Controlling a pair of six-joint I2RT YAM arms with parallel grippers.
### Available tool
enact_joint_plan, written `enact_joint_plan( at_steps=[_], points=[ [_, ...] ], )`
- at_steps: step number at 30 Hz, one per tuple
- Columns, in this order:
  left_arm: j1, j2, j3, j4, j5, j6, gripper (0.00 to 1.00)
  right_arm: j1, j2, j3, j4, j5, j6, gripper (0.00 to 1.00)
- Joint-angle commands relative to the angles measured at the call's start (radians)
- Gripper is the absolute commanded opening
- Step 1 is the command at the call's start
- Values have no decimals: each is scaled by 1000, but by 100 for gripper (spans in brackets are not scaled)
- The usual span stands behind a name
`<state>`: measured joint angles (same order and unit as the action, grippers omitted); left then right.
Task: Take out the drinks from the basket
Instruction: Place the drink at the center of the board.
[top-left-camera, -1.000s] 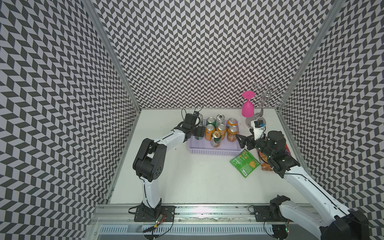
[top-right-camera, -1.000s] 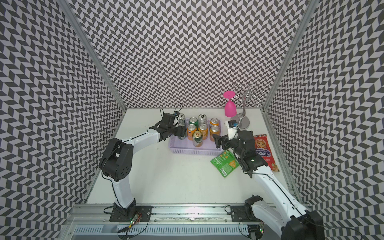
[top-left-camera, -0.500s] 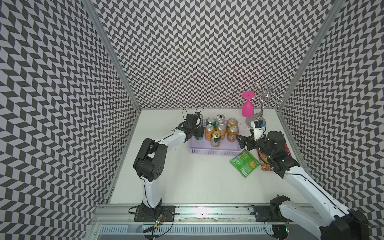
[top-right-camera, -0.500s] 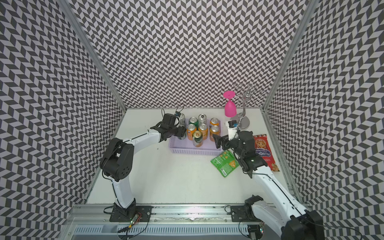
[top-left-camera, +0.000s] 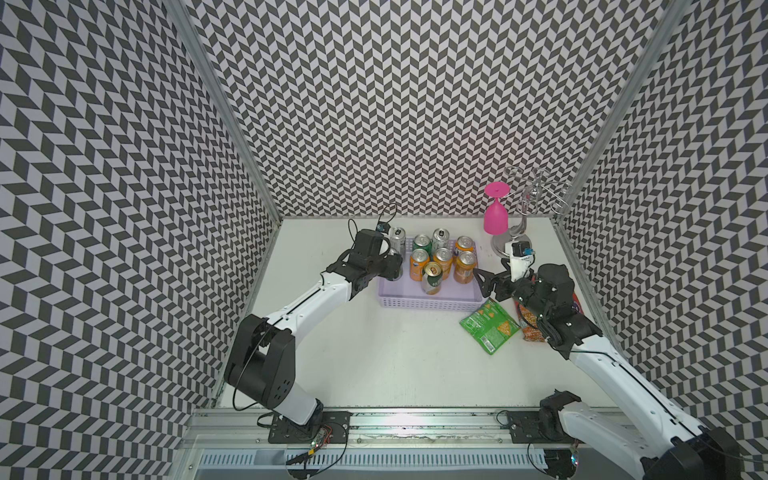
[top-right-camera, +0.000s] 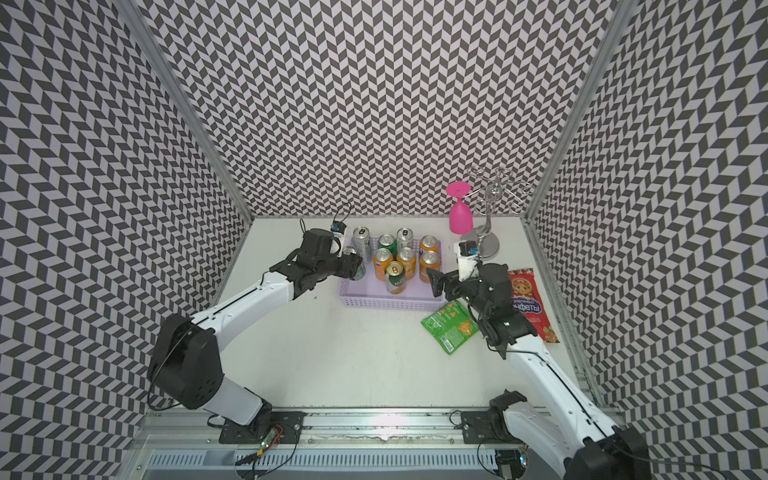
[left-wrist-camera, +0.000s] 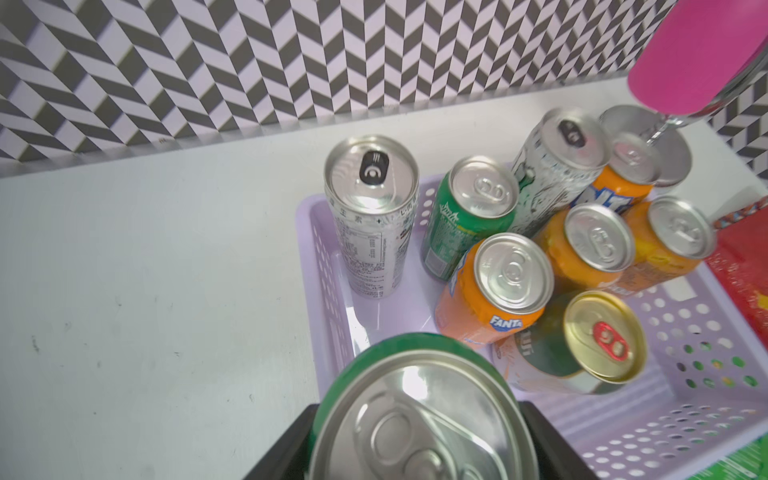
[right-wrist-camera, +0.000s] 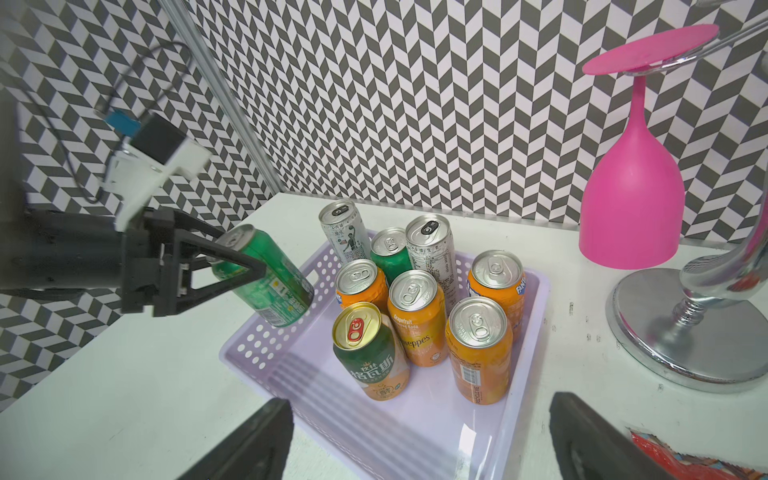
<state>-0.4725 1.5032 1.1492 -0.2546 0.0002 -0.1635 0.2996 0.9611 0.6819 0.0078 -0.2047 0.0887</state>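
Right wrist view has the left gripper (right-wrist-camera: 249, 266) pinching a green can (right-wrist-camera: 270, 286), its black triangular fingers pressed on the glossy printed aluminium just under the silver lid. That can hangs tilted over the end wall of the basket (right-wrist-camera: 255, 345), a shallow pale lilac plastic tray with a smooth floor and round holes punched through its sides. To that gripper's right, eight cylinders stand upright inside, packed together: four orange cans (right-wrist-camera: 417, 324), two slim silver-grey cans (right-wrist-camera: 430, 253), a short green can (right-wrist-camera: 392, 259) and a gold-lidded can (right-wrist-camera: 368, 357) with a red tab. At the basket's opposite end the right gripper (right-wrist-camera: 419, 449) has its jaws spread wide. Near it hangs a smooth pink goblet (right-wrist-camera: 631, 208), bowl down.
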Motion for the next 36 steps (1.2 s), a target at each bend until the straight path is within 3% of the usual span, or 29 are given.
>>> enact_joint_plan(
  at_steps=[1,11,20,36],
  points=[
    [-9,-128,-17,30,-18,-32,44,-5,-31,-8,36,13,14,100],
    [-11,-440,-149,-135,-138,-117,43,-5,-79,-19,1,34,15,100],
    [-12,-568,-317,-217,-215,-210,43,-5,-88,-21,-4,42,18,100],
    [-27,-471,-467,-89,-220,-258,42,-5,-87,-25,-8,71,14,100]
  ],
)
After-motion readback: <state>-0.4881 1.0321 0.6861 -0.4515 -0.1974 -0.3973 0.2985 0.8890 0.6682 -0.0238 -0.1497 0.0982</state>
